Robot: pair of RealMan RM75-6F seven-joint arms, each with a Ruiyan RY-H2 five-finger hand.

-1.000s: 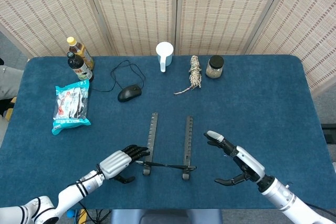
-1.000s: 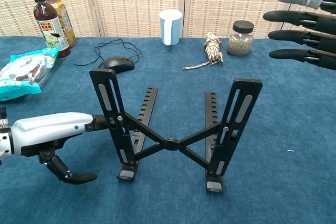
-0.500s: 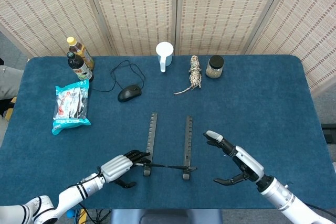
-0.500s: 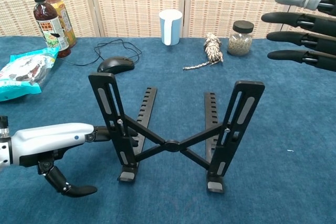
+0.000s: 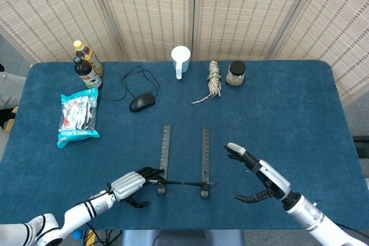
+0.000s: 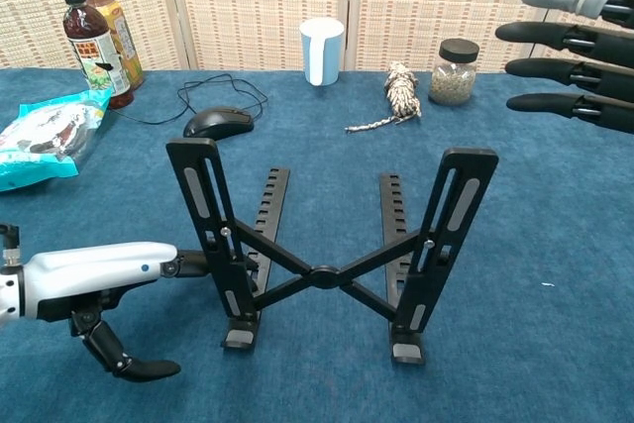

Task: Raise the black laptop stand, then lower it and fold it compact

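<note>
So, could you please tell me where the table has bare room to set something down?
The right half is bare cloth, from the jar out to the table edge, beyond the right hand. Another patch lies between the mouse and the laptop stand. The back-left corner is crowded: bottles, snack bag, cable.

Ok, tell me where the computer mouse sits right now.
In the head view the computer mouse lies on the left half of the table's far part, between the two bottles and the white cup, just beyond the raised laptop stand.
</note>
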